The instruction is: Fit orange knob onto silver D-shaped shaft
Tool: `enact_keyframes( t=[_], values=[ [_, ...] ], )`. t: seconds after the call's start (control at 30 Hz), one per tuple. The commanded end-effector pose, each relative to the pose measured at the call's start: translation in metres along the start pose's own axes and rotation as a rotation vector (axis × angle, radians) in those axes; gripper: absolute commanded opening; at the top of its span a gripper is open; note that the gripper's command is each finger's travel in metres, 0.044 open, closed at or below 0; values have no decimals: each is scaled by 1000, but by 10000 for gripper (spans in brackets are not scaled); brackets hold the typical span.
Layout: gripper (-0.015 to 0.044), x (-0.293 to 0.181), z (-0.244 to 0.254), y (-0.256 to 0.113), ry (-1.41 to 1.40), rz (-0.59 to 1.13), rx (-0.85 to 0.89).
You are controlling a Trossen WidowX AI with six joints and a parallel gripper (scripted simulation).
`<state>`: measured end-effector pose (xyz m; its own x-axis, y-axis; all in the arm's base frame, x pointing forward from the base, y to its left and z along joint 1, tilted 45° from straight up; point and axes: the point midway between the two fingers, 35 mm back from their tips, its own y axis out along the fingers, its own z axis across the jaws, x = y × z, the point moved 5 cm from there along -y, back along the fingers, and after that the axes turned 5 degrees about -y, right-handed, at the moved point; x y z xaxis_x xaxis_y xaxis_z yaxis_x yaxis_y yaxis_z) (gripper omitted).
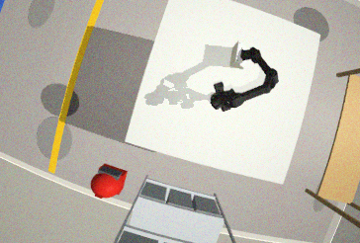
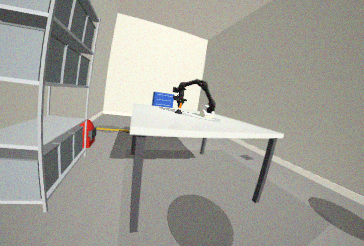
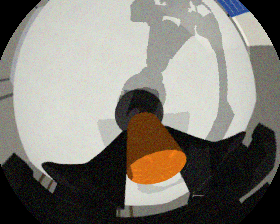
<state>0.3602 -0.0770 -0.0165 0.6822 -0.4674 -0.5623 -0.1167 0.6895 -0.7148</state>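
The orange knob point(image 3: 156, 150) point(image 2: 180, 105) is a tapered piece held between the black fingers of my gripper point(image 3: 145, 131) point(image 2: 180, 103). In the wrist view its wide bright face is nearer the camera and its narrow end points toward the dark round pedestal point(image 3: 139, 96) point(image 2: 178, 112). The narrow end overlaps the pedestal's near part there. In the exterior view the knob shows just above the pedestal; whether they touch is too small to tell. The silver shaft and the hole under the knob are hidden. In the top view the arm covers knob and pedestal.
The white table point(image 1: 198, 142) point(image 2: 240, 128) carries the arm, whose base stands by a small pale upright panel point(image 1: 236, 53). The arm's shadow falls across the table top. A shelf unit point(image 2: 44, 122), a red object point(image 1: 108, 185) and a blue box point(image 2: 163, 100) stand beyond the table.
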Motion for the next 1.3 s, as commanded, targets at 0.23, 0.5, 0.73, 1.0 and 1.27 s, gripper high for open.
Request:
enact_keyframes(
  t=[0.23, 0.5, 0.73, 1.0, 1.27],
  values=[
    [0, -3, -3, 3, -69, -5, 1],
    [0, -3, -3, 0, -69, -6, 1],
    [0, -3, -1, -3, -155, -6, 0],
    [0, 0, 3, -3, -278, -6, 0],
    [0, 4, 3, -4, -278, -6, 0]
  ],
)
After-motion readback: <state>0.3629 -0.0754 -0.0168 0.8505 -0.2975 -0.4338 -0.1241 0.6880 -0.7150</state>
